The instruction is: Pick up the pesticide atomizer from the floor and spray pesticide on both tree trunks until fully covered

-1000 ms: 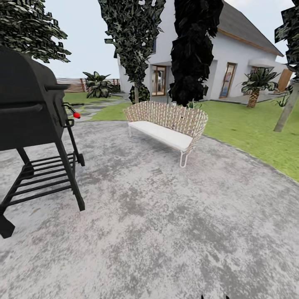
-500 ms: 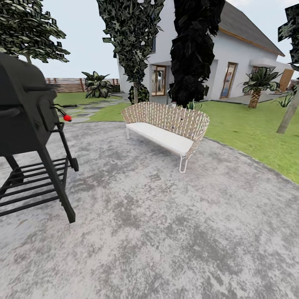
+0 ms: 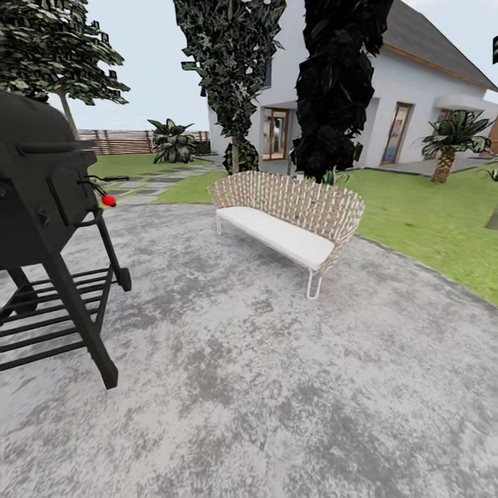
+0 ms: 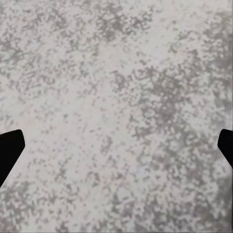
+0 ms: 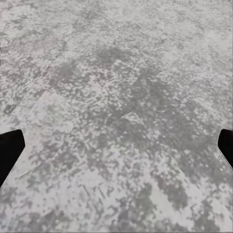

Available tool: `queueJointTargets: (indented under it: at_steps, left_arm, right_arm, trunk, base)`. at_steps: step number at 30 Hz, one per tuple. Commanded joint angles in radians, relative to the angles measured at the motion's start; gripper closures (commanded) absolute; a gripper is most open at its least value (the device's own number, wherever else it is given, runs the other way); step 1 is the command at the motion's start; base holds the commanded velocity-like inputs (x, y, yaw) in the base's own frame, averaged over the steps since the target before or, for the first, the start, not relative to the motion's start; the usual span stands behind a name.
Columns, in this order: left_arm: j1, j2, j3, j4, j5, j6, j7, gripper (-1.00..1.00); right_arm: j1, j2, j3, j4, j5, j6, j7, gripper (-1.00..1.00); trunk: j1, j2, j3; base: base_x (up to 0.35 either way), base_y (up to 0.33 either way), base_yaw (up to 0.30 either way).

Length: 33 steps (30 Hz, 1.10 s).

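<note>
We stand on the garden's round paved floor (image 3: 277, 387), no readable writing anywhere.
A white house (image 3: 387, 90) rises behind the lawn (image 3: 422, 221); a black grill (image 3: 41, 207) stands left, a woven sofa (image 3: 290, 214) ahead. Our left tool (image 4: 116, 150) and right tool (image 5: 116, 150) hang spread wide and hold nothing above the paving.

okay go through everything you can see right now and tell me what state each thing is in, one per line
left gripper: open, empty, over the grey paving
right gripper: open, empty, over the paving
grill: lid shut, standing on the paving
wicker bench: upright, seat empty
house door: too far to tell whether open
</note>
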Motion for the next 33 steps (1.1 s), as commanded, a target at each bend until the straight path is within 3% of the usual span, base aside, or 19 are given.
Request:
queueJointTargets:
  at_steps: [1,13,33]
  left_arm:
    - [-0.001,0.0,0.001,0.001,0.003,-0.003,0.001,-1.0]
    - [-0.001,0.001,0.001,0.001,0.003,-0.003,0.001,-1.0]
    - [-0.001,0.002,0.002,0.001,0.004,-0.003,0.001,-1.0]
  right_arm:
    - [0.0,0.0,0.0,0.0,0.003,-0.002,-0.004,-1.0]
    - [0.0,0.0,0.0,0.001,0.003,-0.002,-0.003,-1.0]
    - [0.0,-0.002,0.007,0.002,0.004,-0.002,0.001,-1.0]
  trunk:
    - [0.0,0.0,-0.001]
    - [0.0,0.0,-0.001]
    - [0.0,0.0,-0.001]
  base:
    - [0.333,-0.153,0.261]
    - [0.301,-0.192,0.25]
    - [0.305,-0.161,0.013]
